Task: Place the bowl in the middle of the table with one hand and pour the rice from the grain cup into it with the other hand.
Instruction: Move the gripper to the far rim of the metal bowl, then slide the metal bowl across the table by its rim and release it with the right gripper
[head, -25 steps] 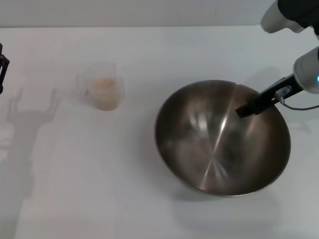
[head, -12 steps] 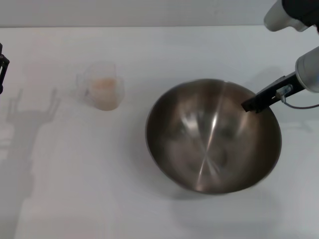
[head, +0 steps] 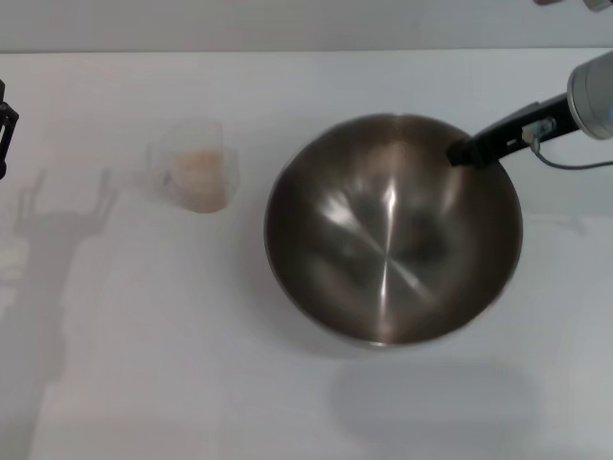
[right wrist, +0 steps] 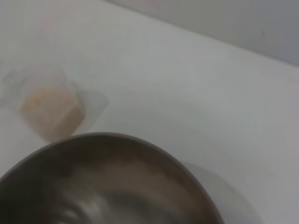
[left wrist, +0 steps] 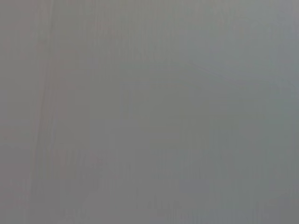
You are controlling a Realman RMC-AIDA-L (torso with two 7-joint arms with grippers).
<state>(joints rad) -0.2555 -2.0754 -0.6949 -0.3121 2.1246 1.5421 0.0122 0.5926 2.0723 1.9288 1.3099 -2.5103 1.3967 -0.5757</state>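
The large steel bowl (head: 393, 230) hangs a little above the white table (head: 144, 364), right of centre, and casts a shadow in front of it. My right gripper (head: 466, 150) is shut on the bowl's far right rim. The clear grain cup (head: 196, 165) stands upright on the table left of the bowl, with pale rice (head: 201, 163) in it. The right wrist view shows the bowl's rim (right wrist: 107, 140) and the grain cup (right wrist: 51, 109) beyond it. My left gripper (head: 5, 129) is parked at the far left edge, barely in view. The left wrist view shows only plain grey.
The table's far edge (head: 287, 50) runs along the top of the head view. The left arm's shadow (head: 48, 249) lies on the table's left part. Nothing else stands on the table.
The right gripper has carried the bowl to the left and away from me. The grain cup and the left arm have not moved.
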